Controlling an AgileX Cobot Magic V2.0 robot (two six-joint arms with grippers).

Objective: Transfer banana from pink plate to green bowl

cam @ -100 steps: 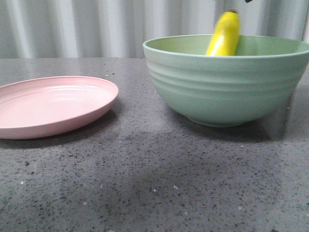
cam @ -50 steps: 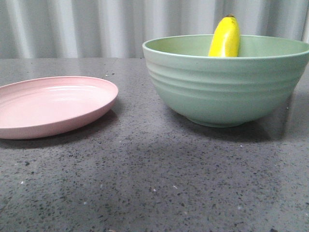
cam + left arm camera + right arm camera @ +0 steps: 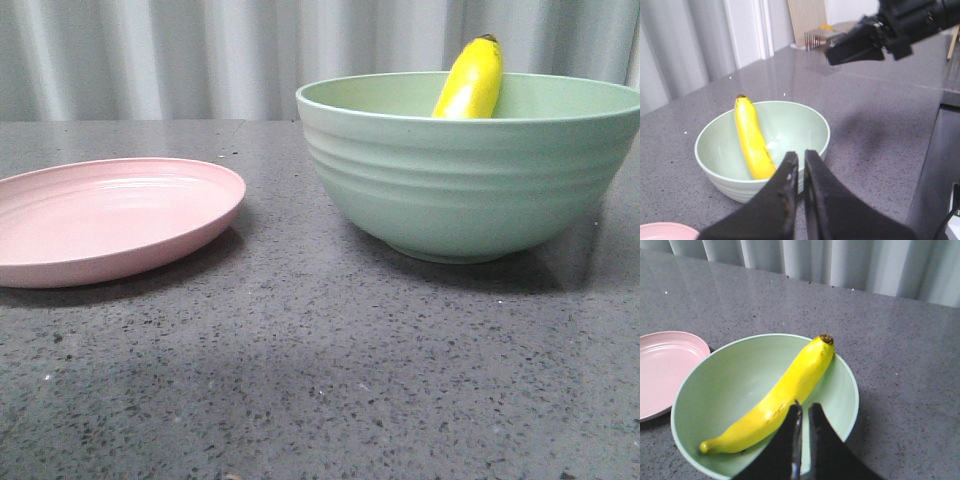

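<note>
Dark gray speckled table w/ pink plate at left & green bowl at right, close together.

No readable text, labels, brands, numbers or signs in any view. Banana, green bowl and pink plate are all plain, unmarked. Dark speckled table carries no markings. Curtain backdrop behind the bowl is blank. The board and wire rack far behind the bowl in the left wrist view show nothing legible, too small and blurred to tell.
</note>
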